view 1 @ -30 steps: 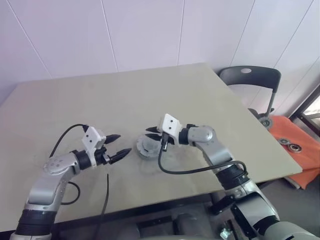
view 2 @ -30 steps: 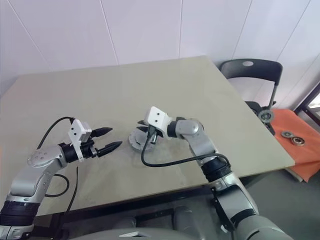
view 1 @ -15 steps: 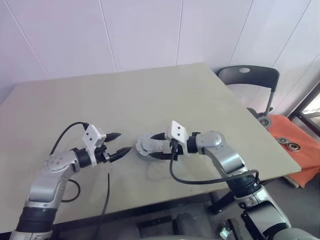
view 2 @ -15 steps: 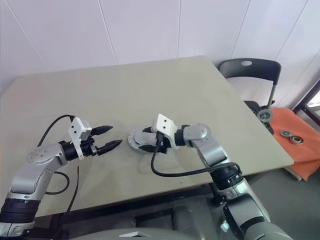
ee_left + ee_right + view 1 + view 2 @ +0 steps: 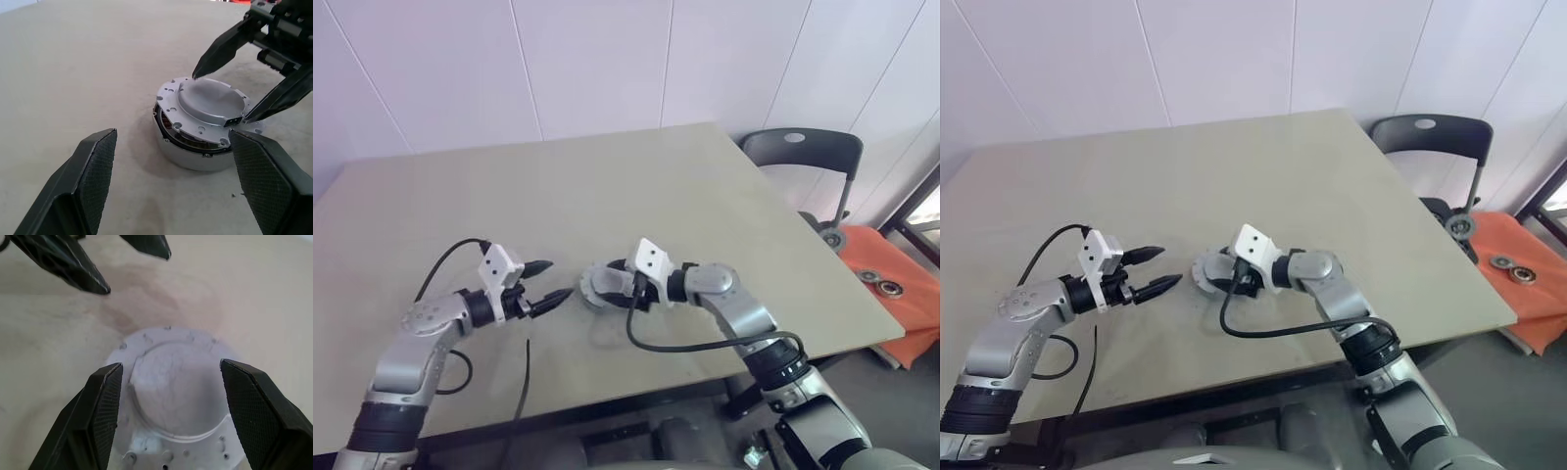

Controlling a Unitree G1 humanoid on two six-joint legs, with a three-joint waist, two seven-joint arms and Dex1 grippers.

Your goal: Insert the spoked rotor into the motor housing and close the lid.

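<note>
The motor housing [image 5: 188,157] sits on the table between my two grippers, with copper windings showing in a gap under the lid [image 5: 211,104]. The grey lid lies on top of it, slightly askew. My right gripper [image 5: 610,283] reaches in from the right, open, with its fingers [image 5: 226,45] on either side of the lid and the tips close to its rim. I cannot tell whether they touch it. My left gripper [image 5: 551,280] is open a short way left of the housing, pointing at it. The spoked rotor is hidden.
A dark chair [image 5: 803,155] stands beyond the table's far right corner. An orange mat [image 5: 893,290] with round metal parts lies on the floor to the right. Black cables hang from both wrists. The table's front edge [image 5: 607,397] is close below the arms.
My right gripper has come down over the housing and its fingers have spread apart around the lid. The left gripper has stayed where it was.
</note>
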